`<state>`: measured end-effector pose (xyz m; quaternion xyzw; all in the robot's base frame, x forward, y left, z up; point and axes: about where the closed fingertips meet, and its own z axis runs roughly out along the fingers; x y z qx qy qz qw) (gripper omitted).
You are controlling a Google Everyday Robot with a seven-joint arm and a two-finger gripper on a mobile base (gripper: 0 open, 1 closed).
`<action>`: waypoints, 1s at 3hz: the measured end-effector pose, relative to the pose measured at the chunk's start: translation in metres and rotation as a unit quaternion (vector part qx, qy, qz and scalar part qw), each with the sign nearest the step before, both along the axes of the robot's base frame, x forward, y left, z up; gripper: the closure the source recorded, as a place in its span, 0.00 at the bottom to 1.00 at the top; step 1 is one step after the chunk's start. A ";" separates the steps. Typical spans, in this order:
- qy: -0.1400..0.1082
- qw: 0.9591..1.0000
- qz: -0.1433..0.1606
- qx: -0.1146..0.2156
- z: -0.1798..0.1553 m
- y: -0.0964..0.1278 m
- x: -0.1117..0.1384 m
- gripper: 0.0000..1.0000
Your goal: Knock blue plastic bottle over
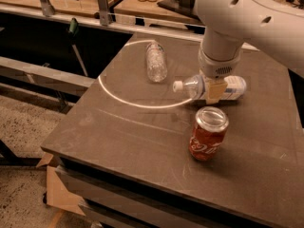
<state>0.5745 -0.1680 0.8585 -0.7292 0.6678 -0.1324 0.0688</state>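
Observation:
The blue plastic bottle (228,88) lies on its side on the dark table (142,132), white cap pointing left and pale blue-and-white label toward the right. My gripper (214,93) hangs from the white arm right over the bottle's middle, with a tan fingertip (216,92) in front of the bottle.
A crinkled clear bottle (156,62) lies on its side at the back left, inside a white ring marked on the table. A red soda can (207,134) stands upright just in front of the blue-labelled bottle. Wooden benches run behind the table.

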 end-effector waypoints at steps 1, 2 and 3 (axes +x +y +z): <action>0.014 1.000 -0.003 0.023 -0.002 0.001 0.000 0.00; 0.019 0.998 0.000 0.056 0.000 0.004 0.004 0.00; 0.009 0.990 -0.046 0.130 0.009 -0.017 0.023 0.00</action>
